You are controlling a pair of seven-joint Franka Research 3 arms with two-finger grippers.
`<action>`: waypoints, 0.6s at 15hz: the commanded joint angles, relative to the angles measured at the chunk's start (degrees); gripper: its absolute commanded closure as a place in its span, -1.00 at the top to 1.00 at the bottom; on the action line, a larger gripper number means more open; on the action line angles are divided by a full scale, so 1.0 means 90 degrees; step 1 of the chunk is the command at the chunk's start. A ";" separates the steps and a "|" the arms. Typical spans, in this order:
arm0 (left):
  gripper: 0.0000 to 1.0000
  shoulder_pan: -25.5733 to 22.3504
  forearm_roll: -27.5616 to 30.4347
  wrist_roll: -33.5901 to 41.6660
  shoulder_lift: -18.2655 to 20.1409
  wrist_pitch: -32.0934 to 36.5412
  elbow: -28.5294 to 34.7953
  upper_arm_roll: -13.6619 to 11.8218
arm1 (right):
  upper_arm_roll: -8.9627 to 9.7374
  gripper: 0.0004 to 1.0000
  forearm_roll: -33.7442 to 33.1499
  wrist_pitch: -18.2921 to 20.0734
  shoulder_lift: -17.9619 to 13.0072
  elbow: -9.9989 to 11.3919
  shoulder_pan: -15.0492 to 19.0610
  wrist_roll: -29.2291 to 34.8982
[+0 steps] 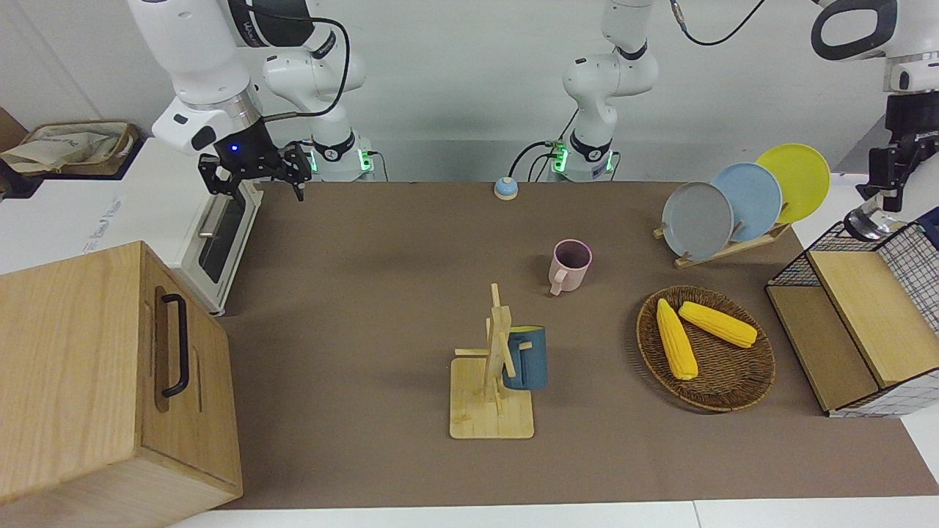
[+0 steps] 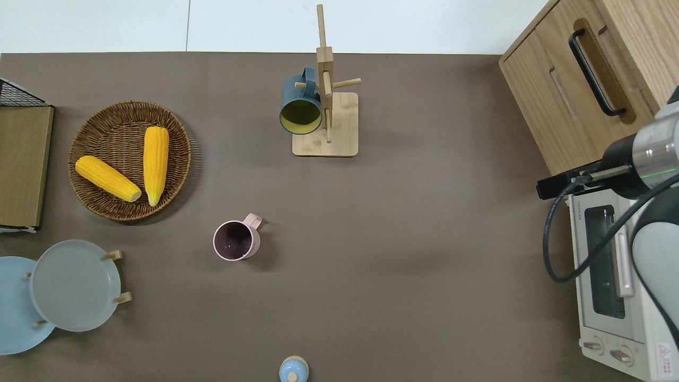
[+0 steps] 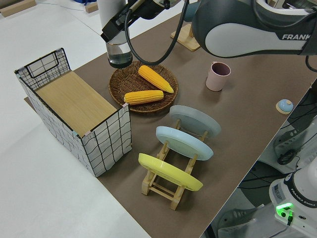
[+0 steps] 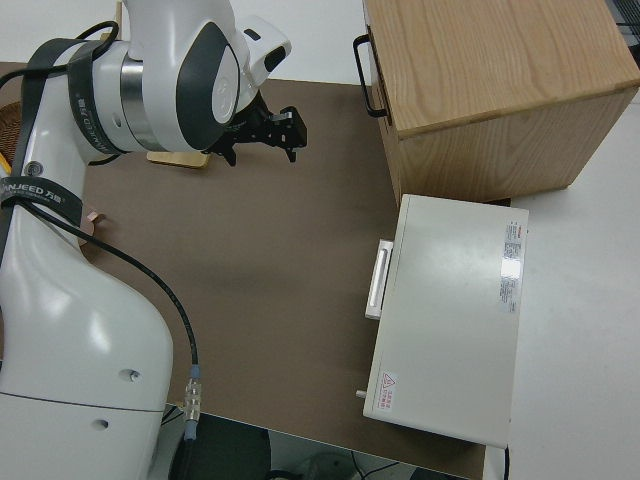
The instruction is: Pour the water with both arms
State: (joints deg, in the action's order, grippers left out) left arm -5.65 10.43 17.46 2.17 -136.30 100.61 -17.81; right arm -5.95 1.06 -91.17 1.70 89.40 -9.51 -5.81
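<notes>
My left gripper [image 1: 889, 180] is shut on a white bottle with a shiny metal base [image 1: 866, 223]. It holds the bottle tilted in the air at the left arm's end of the table, by the wire basket [image 1: 913, 242]. The left side view shows the gripper [image 3: 115, 30] and the bottle [image 3: 119, 48] too; both are outside the overhead view. A pink mug [image 1: 571, 265] stands upright mid-table [image 2: 236, 240]. My right gripper [image 1: 253, 176] is open and empty; that arm is parked.
A wicker tray [image 1: 733, 385] holds two corn cobs. A plate rack [image 1: 722, 249] holds three plates. A blue mug [image 1: 525, 357] hangs on a wooden mug tree [image 1: 493, 396]. A wooden cabinet [image 1: 95, 374], a toaster oven [image 1: 220, 242] and a small blue bell [image 1: 505, 188] are also here.
</notes>
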 commanded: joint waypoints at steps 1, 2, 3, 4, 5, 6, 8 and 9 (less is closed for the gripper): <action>-1.00 -0.0026 0.0813 0.0842 -0.0787 0.0154 -0.0964 -0.0354 | -0.0013 0.97 -0.0030 0.0061 -0.0032 -0.0012 0.0002 -0.0087; -1.00 -0.0046 0.0969 0.0960 -0.0923 0.0154 -0.1061 -0.0403 | -0.0013 0.97 -0.0030 0.0061 -0.0032 -0.0022 0.0002 -0.0087; -1.00 -0.0133 0.1087 0.1096 -0.1050 0.0144 -0.1168 -0.0404 | -0.0013 0.97 -0.0030 0.0061 -0.0032 -0.0022 -0.0008 -0.0087; -1.00 -0.0231 0.1223 0.1233 -0.1158 0.0134 -0.1237 -0.0404 | -0.0013 0.97 -0.0030 0.0061 -0.0032 -0.0012 0.0002 -0.0087; -1.00 -0.0261 0.1379 0.1379 -0.1256 0.0115 -0.1286 -0.0404 | -0.0013 0.97 -0.0030 0.0061 -0.0032 -0.0012 -0.0008 -0.0078; -1.00 -0.0329 0.1564 0.1564 -0.1353 0.0086 -0.1335 -0.0404 | -0.0013 0.97 -0.0030 0.0061 -0.0032 -0.0022 0.0002 -0.0087; -1.00 -0.0485 0.2033 0.2023 -0.1529 0.0066 -0.1394 -0.0394 | -0.0013 0.97 -0.0030 0.0061 -0.0032 -0.0012 -0.0008 -0.0087; -1.00 -0.0563 0.2228 0.2325 -0.1588 0.0047 -0.1394 -0.0394 | -0.0013 0.97 -0.0030 0.0061 -0.0032 -0.0012 0.0002 -0.0087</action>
State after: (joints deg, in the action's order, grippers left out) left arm -8.59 24.96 31.83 -9.21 -136.30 91.97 -21.32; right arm -5.95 1.06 -91.17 1.70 89.40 -9.51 -5.81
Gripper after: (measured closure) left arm 0.366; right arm 0.009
